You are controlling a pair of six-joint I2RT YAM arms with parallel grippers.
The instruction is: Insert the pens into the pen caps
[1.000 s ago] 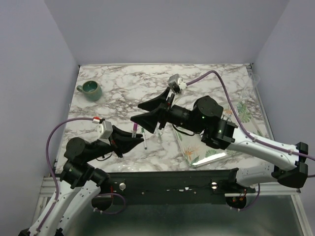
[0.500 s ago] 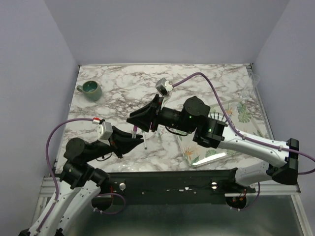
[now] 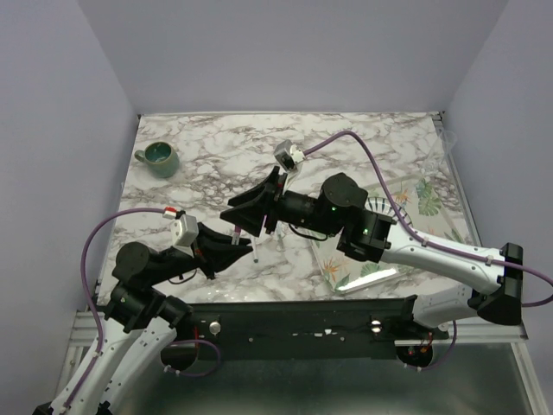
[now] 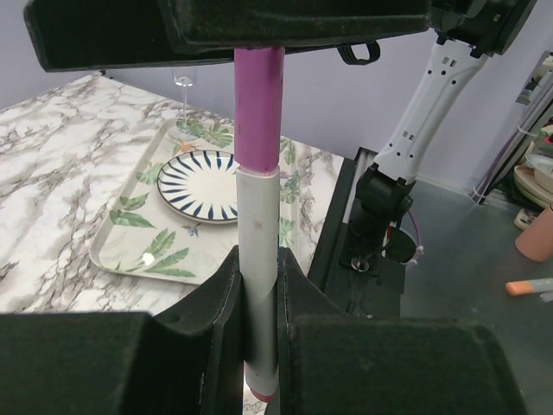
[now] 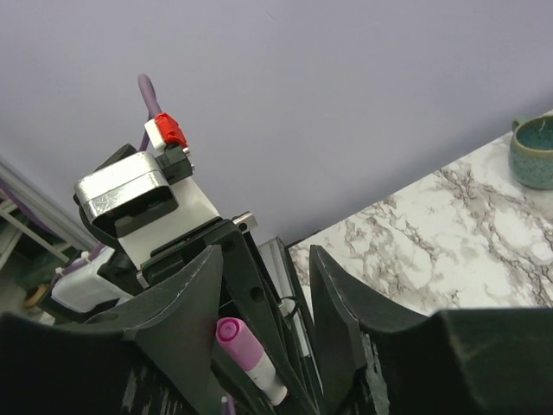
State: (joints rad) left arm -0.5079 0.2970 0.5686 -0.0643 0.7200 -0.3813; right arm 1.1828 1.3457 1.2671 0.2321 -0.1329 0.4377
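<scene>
My left gripper [image 3: 232,248] is shut on a pen, upright between its fingers. In the left wrist view the white barrel [image 4: 257,251] is clamped in the left gripper [image 4: 257,272], and a pink cap [image 4: 259,108] sits on the barrel's top end, reaching a black finger [image 4: 259,26] of the right gripper. My right gripper [image 3: 245,207] is open over the pen. In the right wrist view the pink cap [image 5: 242,346] lies between its spread fingers, nearer the left one [image 5: 186,303]. Another thin white pen [image 3: 257,249] lies on the marble table beside the left gripper.
A green mug [image 3: 159,156] stands at the far left of the table and shows in the right wrist view [image 5: 536,151]. A leaf-patterned tray [image 3: 346,268] lies under the right arm, with a striped plate [image 4: 203,175] and a wine glass [image 4: 183,82].
My right gripper has moved left and a little down, closing in over the capped pen held by the left gripper. The left gripper has stayed still.
</scene>
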